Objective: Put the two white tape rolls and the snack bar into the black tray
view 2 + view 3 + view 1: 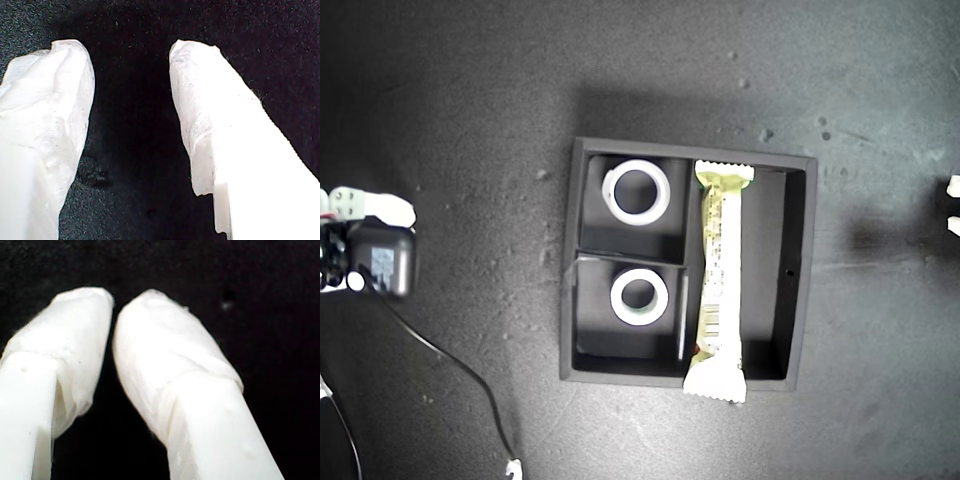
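The black tray (pixel 798 280) sits in the middle of the exterior view. One white tape roll (pixel 616 192) lies in a small compartment, and a second white tape roll (pixel 618 297) lies in the other. The snack bar (pixel 720 280) lies in the long compartment, one crimped end hanging over the tray's wall. My first gripper (pixel 127 50) is open over bare black surface with nothing between its fingers. My second gripper (pixel 116 305) is shut, empty, also over black surface. The tray shows in neither wrist view.
An arm with a black camera block (pixel 382 258) and a trailing cable (pixel 460 370) stands at the exterior view's left edge. Two white fingertips (pixel 953 186) of another arm show at that view's right edge. The surface is dark and speckled.
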Motion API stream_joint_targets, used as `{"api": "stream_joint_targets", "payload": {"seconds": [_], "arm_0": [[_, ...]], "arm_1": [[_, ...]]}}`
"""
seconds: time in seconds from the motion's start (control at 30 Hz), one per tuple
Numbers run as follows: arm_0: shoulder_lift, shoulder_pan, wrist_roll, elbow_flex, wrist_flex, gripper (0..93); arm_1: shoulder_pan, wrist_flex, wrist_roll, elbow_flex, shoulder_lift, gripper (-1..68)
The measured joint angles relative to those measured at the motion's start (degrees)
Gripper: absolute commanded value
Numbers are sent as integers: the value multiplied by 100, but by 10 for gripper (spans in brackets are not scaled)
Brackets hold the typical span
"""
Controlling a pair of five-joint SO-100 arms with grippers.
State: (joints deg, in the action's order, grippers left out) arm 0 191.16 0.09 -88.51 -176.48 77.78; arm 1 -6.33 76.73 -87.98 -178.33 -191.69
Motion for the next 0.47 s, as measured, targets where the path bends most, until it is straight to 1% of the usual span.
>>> {"api": "stream_joint_targets", "payload": {"seconds": [0.1, 0.13, 0.3, 0.47], "arm_0": [[0, 0, 932, 0, 0, 2], [0, 0, 1107, 0, 0, 2], [0, 0, 1266, 0, 0, 2], [0, 0, 1266, 0, 0, 2]], "arm_1": [[0, 0, 0, 0, 0, 97], [0, 0, 0, 0, 0, 97], [0, 0, 0, 0, 0, 97], [0, 0, 0, 0, 0, 97]]}}
